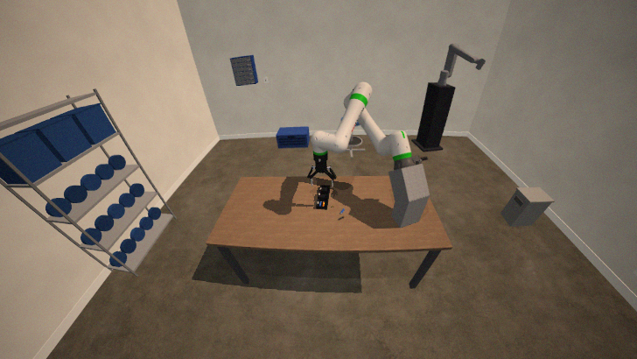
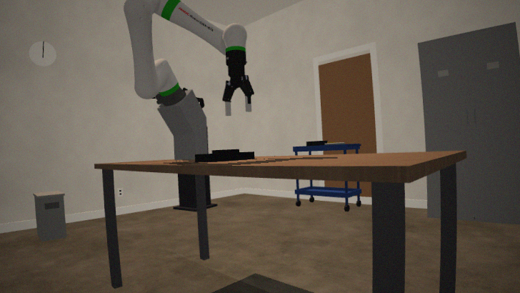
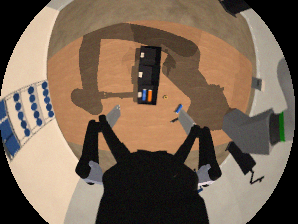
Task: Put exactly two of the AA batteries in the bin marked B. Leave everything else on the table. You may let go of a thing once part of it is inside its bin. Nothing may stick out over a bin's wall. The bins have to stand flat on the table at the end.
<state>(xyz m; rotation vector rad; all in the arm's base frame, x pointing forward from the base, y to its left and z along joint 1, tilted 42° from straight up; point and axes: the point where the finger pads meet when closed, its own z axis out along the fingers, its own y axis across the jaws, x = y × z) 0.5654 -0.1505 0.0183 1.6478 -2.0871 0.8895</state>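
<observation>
In the wrist view the black two-finger gripper (image 3: 148, 117) fills the lower half of the frame, its jaws spread to their widest and holding nothing. Beyond the fingertips, in the upper middle of that frame, a row of small black open bins (image 3: 148, 76) lies on the brown wooden desk (image 3: 80, 106). The compartment nearest the camera shows an orange and a blue item, most likely AA batteries (image 3: 148, 95), though they are too small to be sure. Which bin is marked B cannot be read. Just right of the bins, near the right fingertip, a small blue object (image 3: 178, 110) lies on the desk surface; the top view shows it together with a second, darker piece (image 1: 339, 218).

In the exterior view the gripper hangs well above the bins, pointing straight down, in the upper middle of the frame. The white arm with green joint rings (image 2: 145, 47) rises from a grey slanted pedestal (image 2: 187, 123) at the left, folds over at the top, and drops to the wrist. Red and black lettering runs along the upper link, reading roughly "FANUC", the rest blurred.

Farther back stand a blue wheeled cart (image 2: 327, 148), a brown door (image 2: 347, 101), a grey cabinet (image 2: 473, 120), a small grey box (image 2: 50, 214) on the floor at lower left, and a round wall clock (image 2: 42, 53). The top view adds a metal shelf rack (image 1: 107, 113) holding blue boxes and balls at the left.
</observation>
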